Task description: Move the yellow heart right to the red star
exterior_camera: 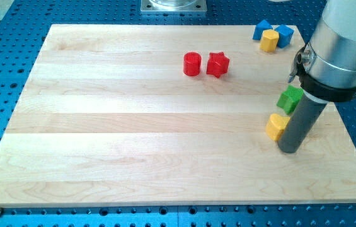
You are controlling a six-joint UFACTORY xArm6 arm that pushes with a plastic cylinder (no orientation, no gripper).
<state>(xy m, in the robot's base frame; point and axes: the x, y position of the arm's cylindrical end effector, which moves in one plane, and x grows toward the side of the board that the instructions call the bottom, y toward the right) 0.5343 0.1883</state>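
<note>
Camera view: my tip (290, 150) stands upright, touching yellow heart's (276, 126) right.

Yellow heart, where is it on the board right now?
The yellow heart lies near the view's right edge, just below the green block, with my tip right beside it on the view's right.

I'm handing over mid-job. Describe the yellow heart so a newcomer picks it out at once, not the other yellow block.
Find the wooden board's right edge, where the tool's dark rod stands. The yellow heart lies just left of my tip, below the green block. The other yellow block sits at the top right corner among blue blocks.
</note>
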